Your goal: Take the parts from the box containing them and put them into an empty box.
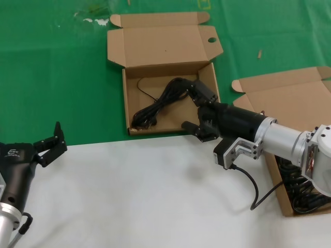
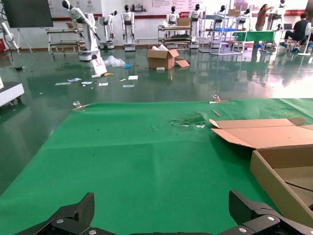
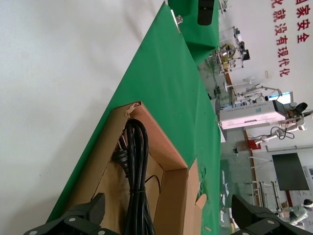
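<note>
Left claw (image 1: pixel 50 144): parked at the near left of the bench, over the white surface (image 1: pixel 129 196) just short of the green cloth (image 1: pixel 51 77). Its fingers stand spread, holding nothing; the left wrist view shows both tips apart with bare green cloth ahead of them.

Right claw (image 1: pixel 199 111): reaching in from the near right, positioned over the front right corner of the empty box (image 1: pixel 168 95). Fingers released and spread, one over the box's near wall, the other over the box floor; nothing is held between them. The right wrist view confirms both fingertips wide apart with the box interior between them.

Cable bundle (image 1: pixel 158 106): one black bundle lies on the floor of that box, directly beneath and just ahead of the right claw, running diagonally from the claw toward the box's front left corner. Whether a finger touches it cannot be told.

Behind the right claw, along its arm, sits the box containing them (image 1: pixel 289 88), seen in part, with further black cables (image 1: pixel 302 194) visible inside under the arm.

Beyond the right claw, the receiving box's lid (image 1: pixel 160 44) lies open and flat on the cloth, a round hole in its right tab.
</note>
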You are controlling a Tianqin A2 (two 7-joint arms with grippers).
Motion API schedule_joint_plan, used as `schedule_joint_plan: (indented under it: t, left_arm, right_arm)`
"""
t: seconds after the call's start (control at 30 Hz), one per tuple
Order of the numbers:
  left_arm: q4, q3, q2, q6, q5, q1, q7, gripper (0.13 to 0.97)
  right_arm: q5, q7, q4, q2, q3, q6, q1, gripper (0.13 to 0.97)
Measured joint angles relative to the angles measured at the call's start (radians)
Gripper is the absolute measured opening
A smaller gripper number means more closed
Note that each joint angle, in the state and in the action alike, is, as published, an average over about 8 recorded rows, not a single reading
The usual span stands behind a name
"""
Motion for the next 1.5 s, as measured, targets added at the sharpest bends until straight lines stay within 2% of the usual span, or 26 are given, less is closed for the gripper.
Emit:
schedule_joint_plan:
  t: [0.13,0.43,0.57,1.5]
  left_arm:
    - [0.0,0.0,0.0,0.0,0.0,0.0,0.0,0.966]
    - [0.0,0.0,0.0,0.0,0.0,0.0,0.0,0.966]
    - [0.0,0.0,0.0,0.0,0.0,0.0,0.0,0.966]
    - [0.0,0.0,0.0,0.0,0.0,0.0,0.0,0.966]
  right_arm:
    - [0.0,0.0,0.0,0.0,0.0,0.0,0.0,0.888]
    - [0.0,0.008,0.003,0.0,0.001,0.004,-0.003,0.956]
    - [0.002,0.043,0.019,0.0,0.005,0.022,-0.018,0.96]
    - [0.027,0.594,0.254,-0.005,0.065,0.305,-0.238,0.966]
